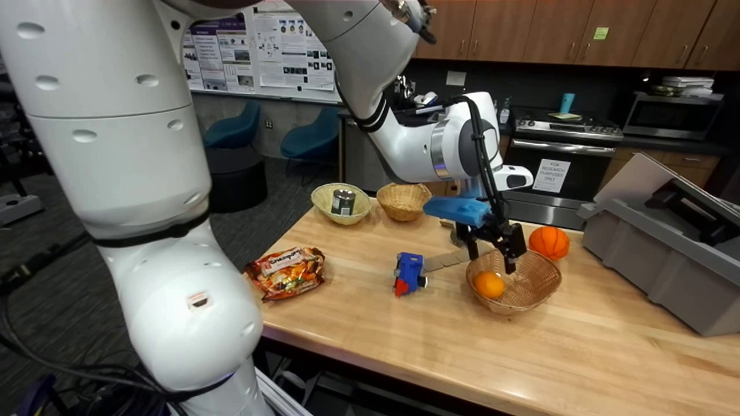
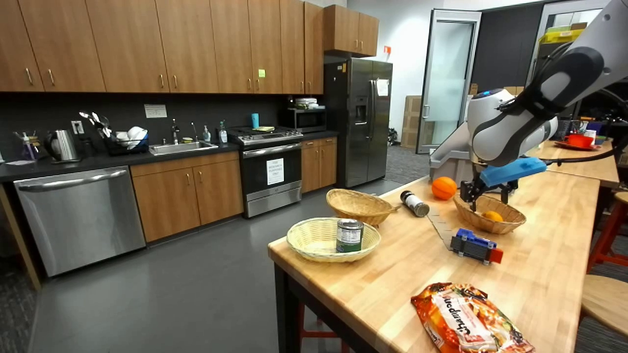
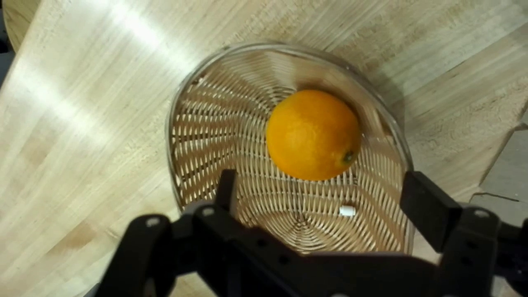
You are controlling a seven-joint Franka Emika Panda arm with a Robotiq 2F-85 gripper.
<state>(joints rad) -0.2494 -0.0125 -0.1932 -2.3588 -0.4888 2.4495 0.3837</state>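
My gripper (image 3: pixel 319 183) stands open above a brown wicker basket (image 3: pixel 175 136), its fingers spread wide with nothing between them. An orange fruit (image 3: pixel 313 136) lies inside the basket, just beyond the fingertips in the wrist view. A small white cylinder-like piece (image 3: pixel 347 210) rests on the weave, seen between the two fingers. Both exterior views show the gripper (image 1: pixel 491 263) pointing down over the basket (image 1: pixel 540 289), apart from the orange (image 1: pixel 489 285). How far the fingertips reach below the rim is hard to tell.
Beside the basket sit an orange ball (image 1: pixel 549 242) and a large grey bin (image 1: pixel 653 271). A blue toy truck (image 1: pixel 409 271), a noodle packet (image 1: pixel 287 273) and a dark bottle (image 2: pixel 414 203) lie on the table. Farther off are a pale basket (image 2: pixel 306 247) holding a can (image 2: pixel 349 236) and a tan basket (image 2: pixel 363 206).
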